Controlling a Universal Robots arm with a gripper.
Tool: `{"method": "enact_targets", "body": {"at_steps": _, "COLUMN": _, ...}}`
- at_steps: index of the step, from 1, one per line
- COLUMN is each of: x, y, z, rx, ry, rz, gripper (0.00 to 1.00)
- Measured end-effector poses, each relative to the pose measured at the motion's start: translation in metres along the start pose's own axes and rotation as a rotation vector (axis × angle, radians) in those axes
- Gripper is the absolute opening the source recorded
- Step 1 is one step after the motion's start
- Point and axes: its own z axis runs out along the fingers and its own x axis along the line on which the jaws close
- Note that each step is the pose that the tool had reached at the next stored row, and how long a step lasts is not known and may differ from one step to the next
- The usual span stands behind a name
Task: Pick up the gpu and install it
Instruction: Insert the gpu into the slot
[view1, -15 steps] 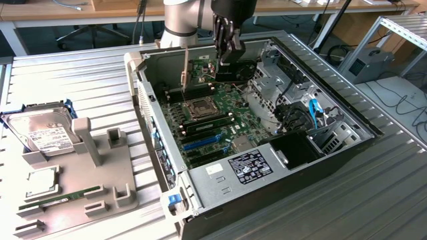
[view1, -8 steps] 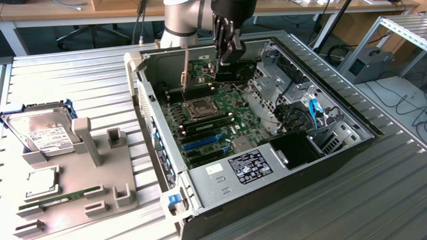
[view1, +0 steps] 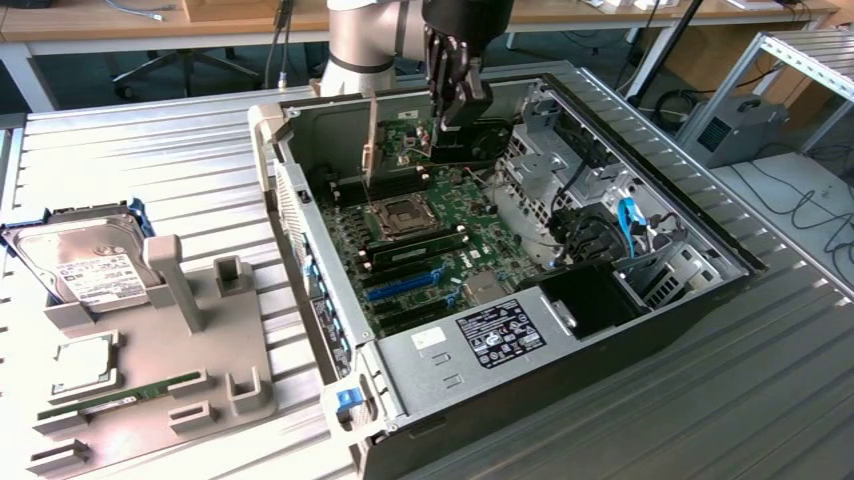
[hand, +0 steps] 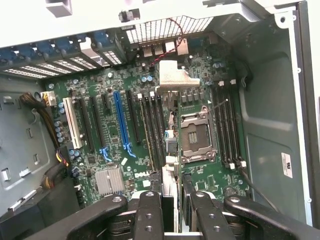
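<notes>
The gpu (view1: 403, 142) hangs upright inside the open computer case (view1: 694, 300). Its green board faces the exterior view's left, and its silver end bracket (view1: 370, 135) stands upright toward the case's rear wall. My gripper (view1: 451, 112) is shut on the card's upper edge. In the wrist view the gpu (hand: 169, 150) shows edge-on between my black fingers (hand: 150, 212), with its bracket (hand: 176, 77) at the far end. It hovers over the strip between the CPU socket (hand: 197, 132) and the black slots. The blue expansion slot (hand: 121, 120) lies off to one side, apart from the card.
A grey holder tray (view1: 200, 360) stands at the exterior view's left with a silver hard drive (view1: 83, 268), a CPU chip (view1: 87, 362) and a green RAM stick (view1: 123, 393). Cables and the drive cage (view1: 601, 225) crowd the case's right side. The power supply (view1: 501, 330) sits at the near end.
</notes>
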Motion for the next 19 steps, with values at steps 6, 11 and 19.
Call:
{"method": "enact_targets", "body": {"at_steps": 6, "x": 0.0, "y": 0.0, "z": 0.0, "rx": -0.0003, "ry": -0.0004, "rz": -0.012, "gripper": 0.27}}
{"method": "enact_targets", "body": {"at_steps": 11, "x": 0.0, "y": 0.0, "z": 0.0, "rx": -0.0008, "ry": -0.0009, "rz": -0.027, "gripper": 0.27}}
{"method": "enact_targets", "body": {"at_steps": 19, "x": 0.0, "y": 0.0, "z": 0.0, "rx": -0.0012, "ry": -0.0012, "rz": -0.04, "gripper": 0.27}}
